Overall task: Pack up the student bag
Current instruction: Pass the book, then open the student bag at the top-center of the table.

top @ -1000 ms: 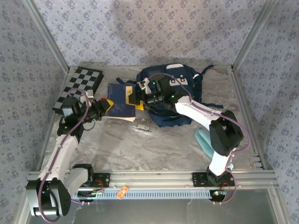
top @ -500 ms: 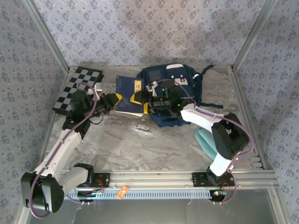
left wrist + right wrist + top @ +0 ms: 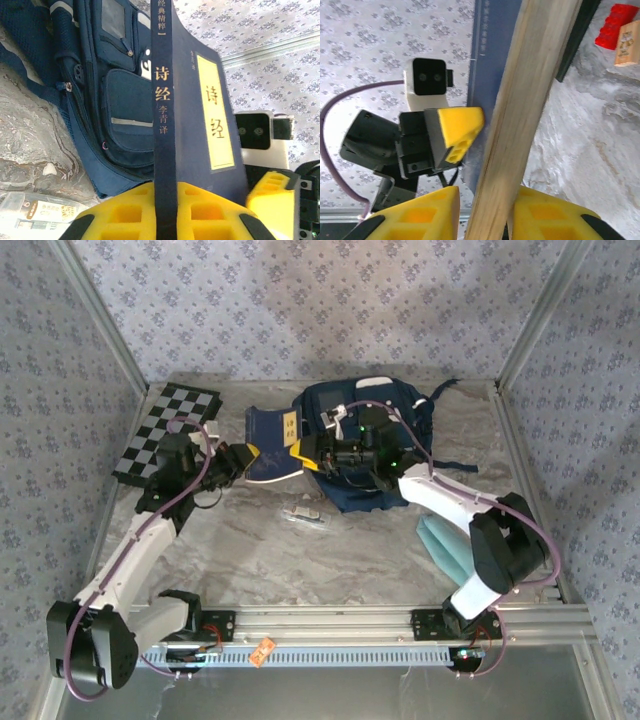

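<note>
Since a second before, the book (image 3: 268,430) had moved through the air toward the backpack (image 3: 385,415), which lay back right of centre under the right arm. The left gripper (image 3: 248,454) pinched the book's spine, and the right gripper (image 3: 303,450) was closing on its page edge. A chessboard (image 3: 168,423) lay to the left, and a small packet (image 3: 303,515) in front.

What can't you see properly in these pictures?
Student bag: top view, the right arm covers its middle, so I cannot tell whether it is open.
Teal thing: top view, partly under the right arm; unclear what it is.
Clear packet: too small in the top view; cut by the bottom edge in the left wrist view.
Book: left wrist view, its spine lettering is cut by the upper edge.
</note>
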`<state>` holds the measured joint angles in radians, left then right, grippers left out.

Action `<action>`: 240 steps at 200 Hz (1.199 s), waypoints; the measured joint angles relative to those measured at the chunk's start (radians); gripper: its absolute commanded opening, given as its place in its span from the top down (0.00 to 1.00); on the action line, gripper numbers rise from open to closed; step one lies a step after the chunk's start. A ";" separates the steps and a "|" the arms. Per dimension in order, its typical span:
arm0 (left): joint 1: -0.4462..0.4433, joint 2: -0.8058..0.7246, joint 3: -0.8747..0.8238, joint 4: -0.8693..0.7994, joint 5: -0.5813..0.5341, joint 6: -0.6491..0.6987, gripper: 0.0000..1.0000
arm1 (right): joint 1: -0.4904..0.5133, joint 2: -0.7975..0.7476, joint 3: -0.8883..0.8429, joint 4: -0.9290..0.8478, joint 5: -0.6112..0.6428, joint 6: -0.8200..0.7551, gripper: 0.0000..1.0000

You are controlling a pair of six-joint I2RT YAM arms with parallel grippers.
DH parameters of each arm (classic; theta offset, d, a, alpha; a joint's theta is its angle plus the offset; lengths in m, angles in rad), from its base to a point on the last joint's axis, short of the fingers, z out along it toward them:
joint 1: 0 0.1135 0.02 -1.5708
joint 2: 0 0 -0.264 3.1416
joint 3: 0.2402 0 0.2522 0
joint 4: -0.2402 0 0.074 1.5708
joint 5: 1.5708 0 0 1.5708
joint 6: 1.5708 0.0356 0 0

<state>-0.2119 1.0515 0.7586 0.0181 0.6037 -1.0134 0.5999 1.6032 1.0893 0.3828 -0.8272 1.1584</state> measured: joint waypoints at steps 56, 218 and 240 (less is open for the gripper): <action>-0.033 0.005 0.000 0.002 -0.037 0.019 0.96 | -0.018 0.013 0.000 -0.112 0.002 -0.069 1.00; -0.447 0.460 0.417 -0.287 -0.352 0.859 0.30 | -0.313 -0.662 -0.096 -1.179 0.391 -0.483 1.00; -0.509 0.604 0.572 -0.308 -0.373 1.001 0.28 | -0.397 -0.739 -0.111 -1.289 0.415 -0.490 1.00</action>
<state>-0.7208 1.6558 1.3304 -0.2897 0.2302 -0.0128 0.2024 0.8646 0.9783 -0.9062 -0.4126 0.6685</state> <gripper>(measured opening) 0.714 0.083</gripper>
